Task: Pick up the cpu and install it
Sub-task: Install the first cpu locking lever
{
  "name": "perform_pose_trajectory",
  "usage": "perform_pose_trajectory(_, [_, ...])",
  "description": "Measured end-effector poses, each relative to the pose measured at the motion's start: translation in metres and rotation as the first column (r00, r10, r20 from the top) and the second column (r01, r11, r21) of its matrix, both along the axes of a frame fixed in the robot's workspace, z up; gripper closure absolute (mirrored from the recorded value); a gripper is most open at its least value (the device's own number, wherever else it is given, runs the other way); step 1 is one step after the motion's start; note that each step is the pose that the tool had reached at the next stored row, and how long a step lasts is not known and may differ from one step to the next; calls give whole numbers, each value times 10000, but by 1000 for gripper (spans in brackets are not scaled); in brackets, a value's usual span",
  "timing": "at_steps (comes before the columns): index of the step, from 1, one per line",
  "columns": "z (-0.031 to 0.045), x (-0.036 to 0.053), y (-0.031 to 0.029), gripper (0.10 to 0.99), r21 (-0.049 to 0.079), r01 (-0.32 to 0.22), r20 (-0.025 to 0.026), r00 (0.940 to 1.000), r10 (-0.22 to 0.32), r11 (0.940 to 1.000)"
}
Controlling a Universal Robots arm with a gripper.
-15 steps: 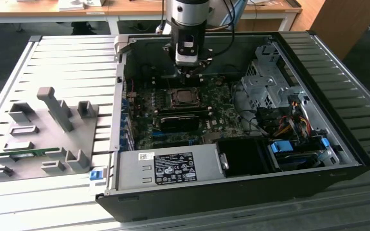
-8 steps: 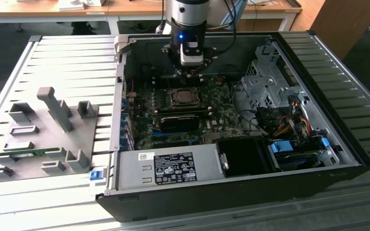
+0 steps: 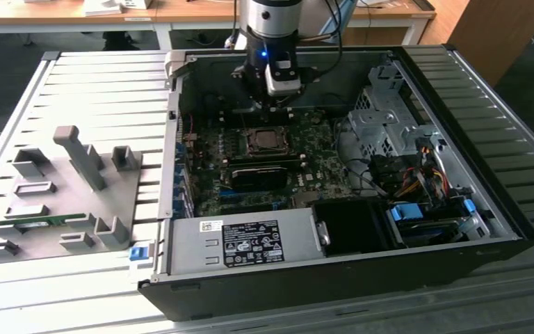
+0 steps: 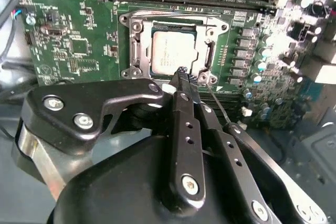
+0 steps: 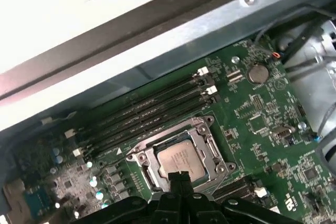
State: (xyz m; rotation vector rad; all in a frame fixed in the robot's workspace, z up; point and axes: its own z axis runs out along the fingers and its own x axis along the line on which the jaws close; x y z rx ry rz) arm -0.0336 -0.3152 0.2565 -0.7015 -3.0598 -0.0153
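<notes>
Motherboard (image 4: 68,35) around socketed cpu (image 4: 170,53); shut gripper (image 4: 182,74) above.

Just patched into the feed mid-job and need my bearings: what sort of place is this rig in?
Probably a lab or office workshop for PC assembly. An open computer case lies on a slatted metal table, a grey fixture plate sits beside it, and wooden desks stand behind. The cpu sits in its socket under the tool.

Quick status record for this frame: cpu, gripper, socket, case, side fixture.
cpu: lying flat inside the socket, silver top up
socket: metal frame around the cpu, on the green board
gripper: fingers together, empty, tips just above the socket's edge in both wrist views
case: open, lying on its side
fixture plate: outside the case at the exterior view's left, a green memory stick in it
</notes>
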Motion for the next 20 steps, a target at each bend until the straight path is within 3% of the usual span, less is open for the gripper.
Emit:
perform_pose_trajectory(4, [-13, -18, 0, 980, -1, -319, -5, 9995, 319, 9995])
perform_pose_trajectory(8, [-31, -19, 0, 980, -2, -1044, -6, 9945, 1044, 9945])
perform_pose_trajectory(12, [-41, -19, 0, 980, -5, -1755, -8, 9845, 1755, 9845])
perform_pose_trajectory(17, [-40, -19, 0, 980, -4, -2598, -7, 9657, 2598, 9657])
perform_pose_trajectory(20, [8, -18, 0, 980, -3, -2713, -6, 9625, 2713, 9625])
